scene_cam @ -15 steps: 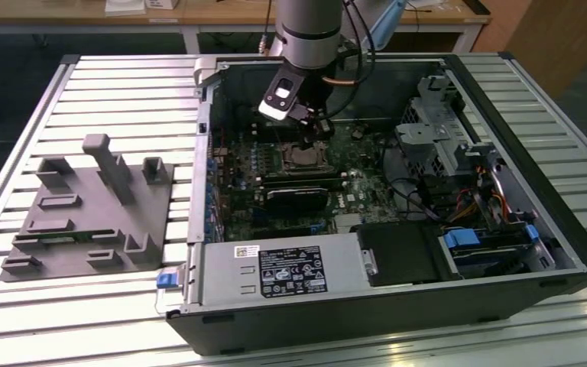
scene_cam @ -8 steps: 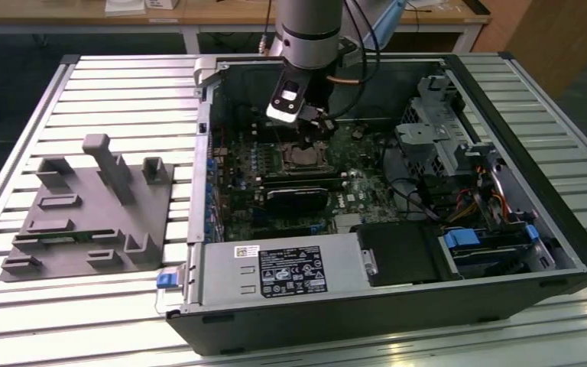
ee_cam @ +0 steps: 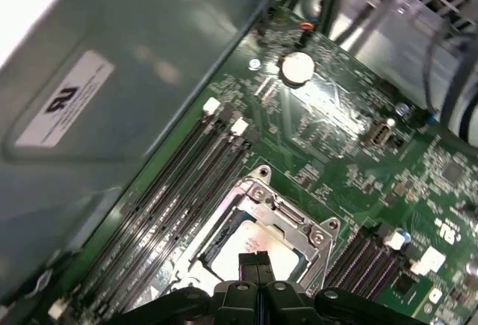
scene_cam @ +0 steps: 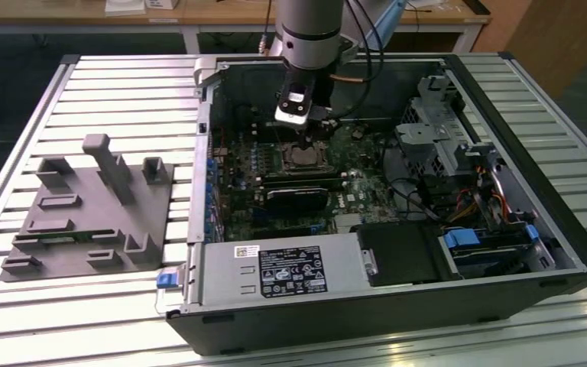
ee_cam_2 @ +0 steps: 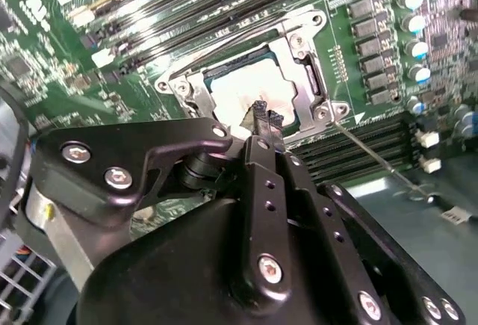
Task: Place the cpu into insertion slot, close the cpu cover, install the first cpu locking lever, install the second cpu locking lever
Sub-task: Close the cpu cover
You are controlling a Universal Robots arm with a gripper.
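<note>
Wooden desks [scene_cam: 69, 11] run across the back of the room. In front of them I have a slatted metal table [scene_cam: 120, 84], with open slats along its far edge and near corners. A grey holder block [scene_cam: 89, 206] sits on the exterior view's left. It is close beside the open computer case [scene_cam: 396, 313], which takes the middle and the exterior view's right.

Inside the case, room is tight. A power supply box [scene_cam: 283, 271] fills the near side and a drive cage [scene_cam: 436, 130] fills the exterior view's right. The arm [scene_cam: 314, 30] comes down from the far side over the green board [ee_cam: 336, 138].

The socket [scene_cam: 302, 157] lies mid-board, between rows of long black memory slots [ee_cam: 172, 205]. In both wrist views the chip [ee_cam_2: 239, 90] lies flat in it, with the metal frame [ee_cam_2: 297, 54] lying around its edges. A thin lever rod [ee_cam_2: 373, 159] juts out from one corner of the socket.

My gripper [ee_cam_2: 263, 113] hangs close over the chip's edge, fingers pressed together with nothing between them. I cannot tell whether the tips touch the chip.
</note>
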